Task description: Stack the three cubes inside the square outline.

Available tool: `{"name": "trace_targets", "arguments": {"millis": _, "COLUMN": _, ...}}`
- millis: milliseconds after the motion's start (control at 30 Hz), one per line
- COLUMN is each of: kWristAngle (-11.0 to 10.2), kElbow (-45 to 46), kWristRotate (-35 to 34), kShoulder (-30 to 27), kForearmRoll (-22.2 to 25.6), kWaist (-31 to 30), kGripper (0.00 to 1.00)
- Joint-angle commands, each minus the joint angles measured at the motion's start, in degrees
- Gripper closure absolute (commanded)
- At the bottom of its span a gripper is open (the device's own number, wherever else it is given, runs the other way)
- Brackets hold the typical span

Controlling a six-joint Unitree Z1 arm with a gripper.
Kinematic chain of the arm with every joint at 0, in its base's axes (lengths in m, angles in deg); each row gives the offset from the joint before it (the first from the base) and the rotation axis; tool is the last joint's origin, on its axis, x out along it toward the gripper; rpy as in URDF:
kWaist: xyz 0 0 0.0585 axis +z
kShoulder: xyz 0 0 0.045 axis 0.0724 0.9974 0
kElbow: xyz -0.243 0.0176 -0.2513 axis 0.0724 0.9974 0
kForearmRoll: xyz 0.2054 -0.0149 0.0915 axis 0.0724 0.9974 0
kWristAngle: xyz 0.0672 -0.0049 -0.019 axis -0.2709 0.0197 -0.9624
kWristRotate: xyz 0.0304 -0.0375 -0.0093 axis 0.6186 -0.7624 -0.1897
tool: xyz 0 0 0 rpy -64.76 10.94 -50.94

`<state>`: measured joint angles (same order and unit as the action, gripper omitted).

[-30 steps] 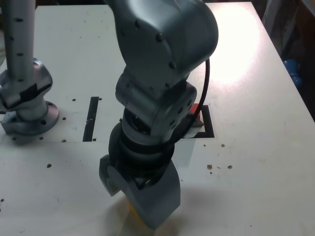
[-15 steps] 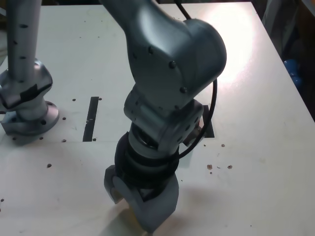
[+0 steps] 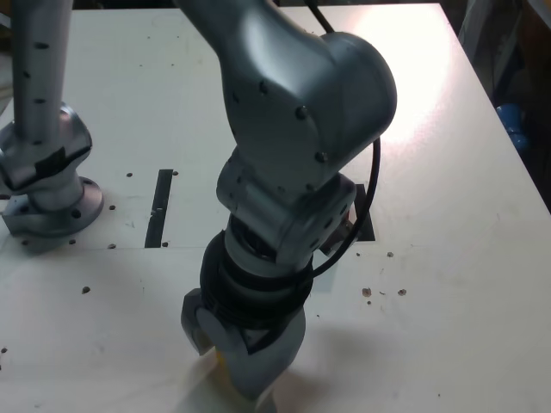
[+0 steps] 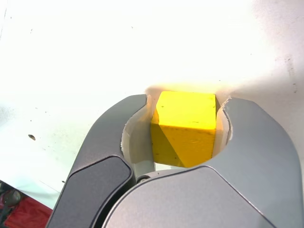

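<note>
My gripper (image 4: 186,102) is down on the white table near its front edge, and its two grey jaws press the sides of a yellow cube (image 4: 185,130). In the exterior view the gripper (image 3: 237,370) points down and only a sliver of the yellow cube (image 3: 222,357) shows beside it. Something red beyond the table's edge peeks in at a corner of the wrist view; my arm hides the red cube in the exterior view. The arm also covers most of the square outline (image 3: 367,225), leaving just its right side showing.
A thin black strip (image 3: 160,206) lies on the table left of my arm. My arm's grey base (image 3: 47,172) stands at the exterior view's left. The table's right edge runs past a blue object (image 3: 515,125). Small dark specks (image 3: 383,292) dot the surface.
The jaws have closed in on the yellow cube. The arm leaned further over the square outline, hiding the red cube in the exterior view.
</note>
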<state>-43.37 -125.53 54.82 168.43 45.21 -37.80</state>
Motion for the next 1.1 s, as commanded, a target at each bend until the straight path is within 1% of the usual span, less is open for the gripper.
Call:
{"name": "trace_targets", "arguments": {"millis": 0, "kWristAngle": -0.3, "kElbow": -1.2, "kWristRotate": -0.6, "kShoulder": -0.8, "kForearmRoll": 1.5, "kWaist": 0.8, "kGripper": 0.67}}
{"name": "trace_targets", "arguments": {"millis": 133, "kWristAngle": -1.2, "kElbow": -3.6, "kWristRotate": -1.3, "kShoulder": -2.6, "kForearmRoll": 4.7, "kWaist": 3.8, "kGripper": 0.67}}
{"name": "trace_targets", "arguments": {"millis": 300, "kWristAngle": -4.3, "kElbow": -7.5, "kWristRotate": -2.6, "kShoulder": -6.4, "kForearmRoll": 10.1, "kWaist": 9.5, "kGripper": 0.67}}
{"name": "trace_targets", "arguments": {"millis": 400, "kWristAngle": -5.1, "kElbow": -9.6, "kWristRotate": -3.0, "kShoulder": -8.3, "kForearmRoll": 12.6, "kWaist": 14.3, "kGripper": 0.67}}
{"name": "trace_targets", "arguments": {"millis": 533, "kWristAngle": -5.0, "kElbow": -10.8, "kWristRotate": -3.0, "kShoulder": -9.4, "kForearmRoll": 13.7, "kWaist": 20.4, "kGripper": 0.67}}
{"name": "trace_targets", "arguments": {"millis": 767, "kWristAngle": -4.0, "kElbow": -11.1, "kWristRotate": -2.5, "kShoulder": -9.3, "kForearmRoll": 12.7, "kWaist": 29.6, "kGripper": 0.67}}
{"name": "trace_targets", "arguments": {"millis": 933, "kWristAngle": -2.6, "kElbow": -11.1, "kWristRotate": -0.8, "kShoulder": -8.2, "kForearmRoll": 12.3, "kWaist": 34.5, "kGripper": 0.67}}
{"name": "trace_targets", "arguments": {"millis": 1067, "kWristAngle": -1.8, "kElbow": -11.1, "kWristRotate": 1.3, "kShoulder": -7.2, "kForearmRoll": 12.0, "kWaist": 36.9, "kGripper": 0.67}}
